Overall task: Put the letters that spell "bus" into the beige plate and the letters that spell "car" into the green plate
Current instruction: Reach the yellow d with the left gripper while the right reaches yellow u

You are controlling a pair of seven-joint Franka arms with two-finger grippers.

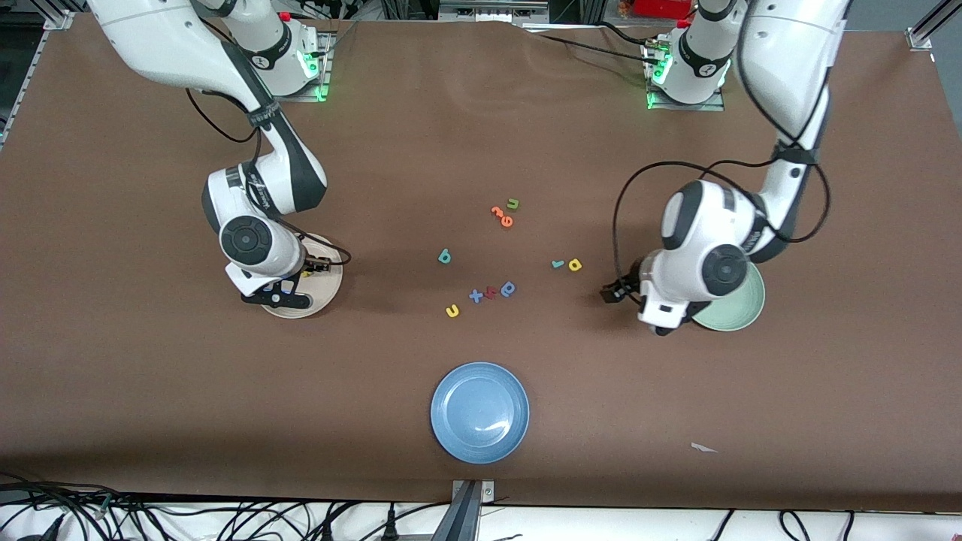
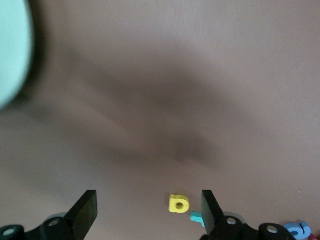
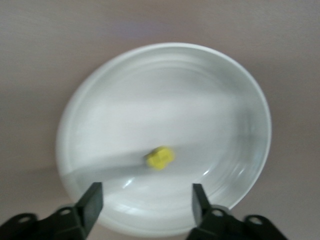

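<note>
Right gripper [image 1: 276, 297]: over the beige plate [image 1: 328, 289], fingers [image 3: 92, 202] spread and empty; placed so, most likely, to drop a letter inside.
Beige plate: at the right arm's end of the table; one yellow letter [image 3: 160, 157] lying in it, blurred, perhaps the "s".
Left gripper [image 1: 610, 292]: beside the green plate [image 1: 740, 309], fingers [image 2: 86, 210] apart, nothing between them; pointed toward the loose letters, seemingly for a next pick.
Green plate: at the left arm's end, mostly hidden under the wrist; contents not visible.
Yellow "a" [image 1: 575, 264] and teal "r" [image 1: 557, 264]: side by side on the table, at ten o'clock from the left gripper.
Teal "b" [image 1: 444, 257]: at twelve o'clock from the yellow "u" [image 1: 452, 310].
Counts: three plates, the blue plate [image 1: 479, 412] nearest the front camera; loose letters on the table about ten; placed letters seen, one.
Remaining: "b", "u", "a", "r" not yet in plates.
</note>
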